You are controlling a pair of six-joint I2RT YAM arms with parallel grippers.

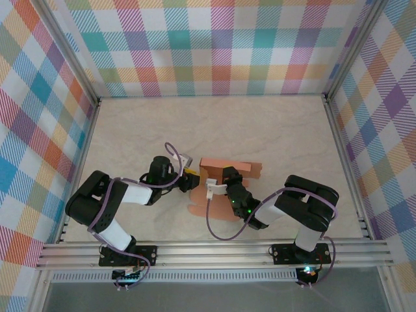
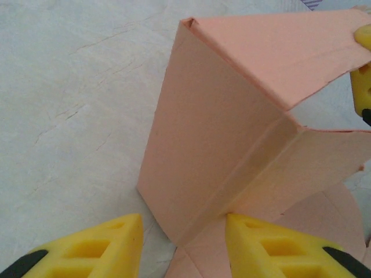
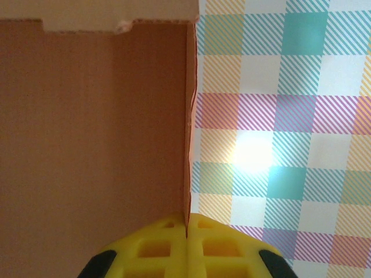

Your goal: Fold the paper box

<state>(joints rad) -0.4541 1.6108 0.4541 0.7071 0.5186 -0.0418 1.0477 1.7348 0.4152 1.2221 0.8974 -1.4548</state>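
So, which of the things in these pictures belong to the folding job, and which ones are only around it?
Belong to the job:
paper box, partly folded
left claw, open, one finger on each side of a box corner
right claw, shut on an edge of the box

Only around it:
table
checked walls
metal rails

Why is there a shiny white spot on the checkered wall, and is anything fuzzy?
Right wrist view: light glares off the checkered wall, washing out one patch; the right fingers up close look soft. Left wrist view: even light, paper box sharp, left fingers a little blurry. Top view: evenly lit.
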